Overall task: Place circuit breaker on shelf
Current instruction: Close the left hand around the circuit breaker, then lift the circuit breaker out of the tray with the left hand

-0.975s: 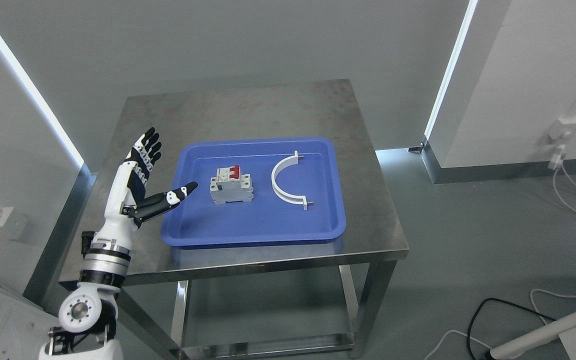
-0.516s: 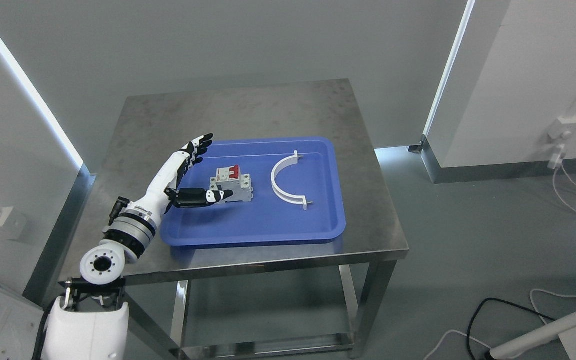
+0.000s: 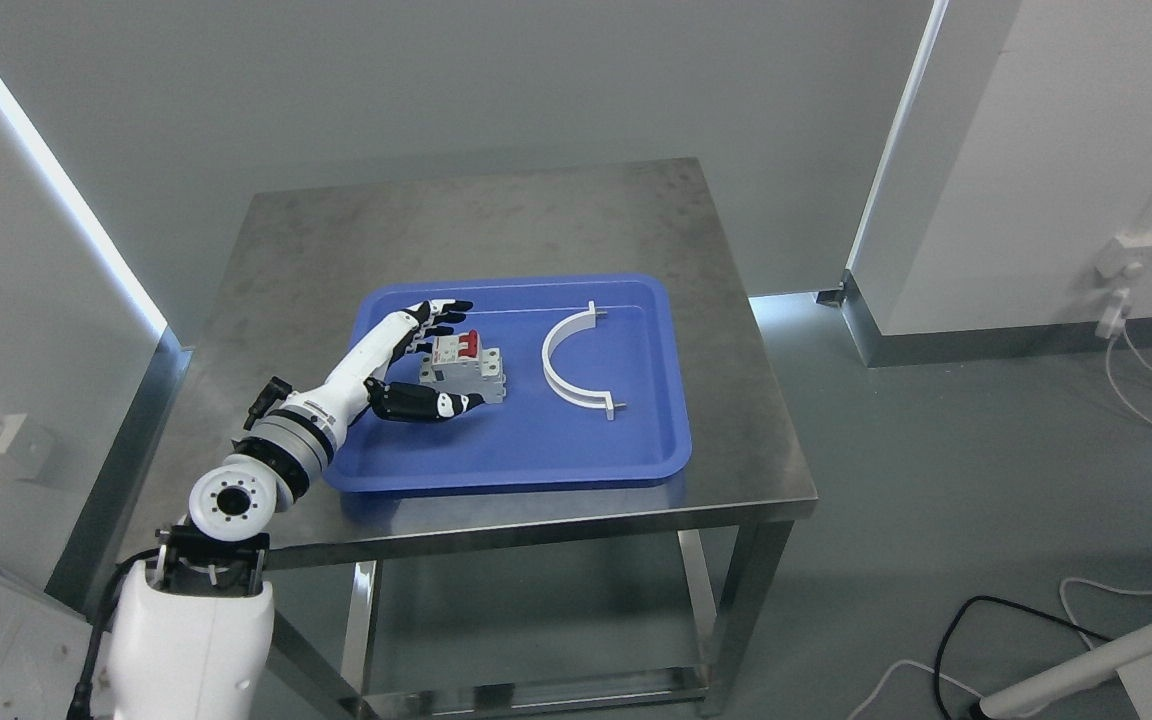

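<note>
The left hand (image 3: 416, 365) has swung in over the blue tray (image 3: 536, 460) within a second, fingers (image 3: 441, 310) and thumb now open around, not gripping, the circuit breaker (image 3: 466, 370) left of the white clamp (image 3: 566, 375); grasp looks imminent.

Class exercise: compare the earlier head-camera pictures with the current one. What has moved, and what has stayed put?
The left hand swung from beside the blue tray in over it; its fingers and thumb now bracket the circuit breaker, not visibly closed or lifting. The breaker, the white curved bracket, tray and table have not shifted.
</note>
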### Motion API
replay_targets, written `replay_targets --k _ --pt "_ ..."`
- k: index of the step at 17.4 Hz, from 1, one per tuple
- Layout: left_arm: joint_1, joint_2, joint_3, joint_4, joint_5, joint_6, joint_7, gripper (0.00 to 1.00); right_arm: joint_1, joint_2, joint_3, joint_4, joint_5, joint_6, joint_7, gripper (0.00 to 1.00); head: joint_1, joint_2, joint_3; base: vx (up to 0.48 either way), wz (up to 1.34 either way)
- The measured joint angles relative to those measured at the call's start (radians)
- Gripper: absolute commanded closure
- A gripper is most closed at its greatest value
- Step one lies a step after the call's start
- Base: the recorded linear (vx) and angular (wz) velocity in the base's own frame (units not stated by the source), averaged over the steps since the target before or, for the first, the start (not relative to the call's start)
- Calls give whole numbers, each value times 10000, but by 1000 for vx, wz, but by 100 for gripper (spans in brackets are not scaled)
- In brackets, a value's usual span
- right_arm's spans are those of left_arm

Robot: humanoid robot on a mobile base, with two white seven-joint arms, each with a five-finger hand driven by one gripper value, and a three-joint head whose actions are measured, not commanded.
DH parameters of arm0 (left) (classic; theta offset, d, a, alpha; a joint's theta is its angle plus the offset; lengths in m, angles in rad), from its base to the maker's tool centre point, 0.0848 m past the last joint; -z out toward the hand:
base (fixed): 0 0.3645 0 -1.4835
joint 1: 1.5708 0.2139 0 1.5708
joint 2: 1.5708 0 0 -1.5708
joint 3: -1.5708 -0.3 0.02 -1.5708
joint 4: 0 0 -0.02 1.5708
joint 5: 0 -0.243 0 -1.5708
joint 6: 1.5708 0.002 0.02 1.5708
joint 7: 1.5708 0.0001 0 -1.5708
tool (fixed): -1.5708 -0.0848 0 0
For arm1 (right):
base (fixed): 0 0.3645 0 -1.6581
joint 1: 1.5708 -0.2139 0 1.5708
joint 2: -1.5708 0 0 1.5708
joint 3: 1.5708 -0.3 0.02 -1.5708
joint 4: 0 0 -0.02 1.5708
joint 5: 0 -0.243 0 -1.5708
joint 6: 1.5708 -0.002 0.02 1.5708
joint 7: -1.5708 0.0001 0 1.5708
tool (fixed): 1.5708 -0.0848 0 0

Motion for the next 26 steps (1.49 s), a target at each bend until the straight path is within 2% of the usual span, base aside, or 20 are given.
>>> replay_targets --k 1,4,5,8,10,15,18,19,23,26 --pt "-12 17 -24 57 -107 10 -8 38 0 0 0 0 0 0 0 0 0 0 0 0 0" --pt "-30 64 -81 219 -325 -311 -38 60 0 0 0 0 0 0 0 0 0 0 0 0 0" --pt "-26 77 -93 275 -372 -645 -40 65 0 0 0 0 0 0 0 0 0 0 0 0 0" --pt "42 116 -95 419 -461 -1597 -50 90 0 0 0 0 0 0 0 0 0 0 0 0 0" --pt "111 135 -58 517 -496 -2250 -57 100 0 0 0 0 0 0 0 0 0 0 0 0 0" --pt "134 -63 450 830 -442 -3584 -20 99 -1 0 0 0 0 0 0 0 0 0 0 -4 4" --pt "-73 -309 1023 878 105 -4305 339 98 -2 0 0 0 0 0 1 0 0 0 0 -34 15" --pt "-115 -370 1185 875 403 -4546 667 98 -2 0 0 0 0 0 0 0 0 0 0 -74 -35" --pt "10 -606 1766 818 1751 -5955 3315 98 -3 0 0 0 0 0 0 0 0 0 0 -120 -50" --pt "609 -734 2037 629 2352 -6547 4175 98 0 0 0 0 0 0 1 0 0 0 0 -212 -50"
